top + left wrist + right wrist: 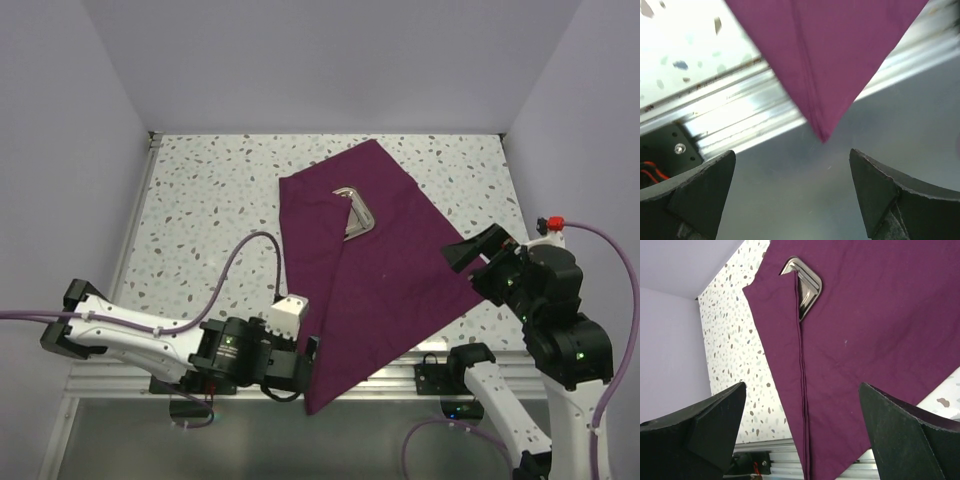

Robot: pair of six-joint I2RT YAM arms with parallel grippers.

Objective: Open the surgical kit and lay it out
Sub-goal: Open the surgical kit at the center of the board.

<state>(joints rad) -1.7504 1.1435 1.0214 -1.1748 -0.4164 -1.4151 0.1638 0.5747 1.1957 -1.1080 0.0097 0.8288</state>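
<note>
Surgical kit wrap (370, 270) is lying w/ near corner hanging just beyond L gripper (792, 155), jaws gaping, empty; R gripper (801, 390) is hovering at wrap's right edge, also spread, empty.

Shows plain dark purple-maroon across cloth wrap (390, 270); mirror silver on steel tray (365, 218). White with grey-brown terrazzo flecks over table (200, 210). Pale lilac on walls (330, 60), cable (262, 234). Black on left gripper (792, 160), right gripper (802, 390).
</note>
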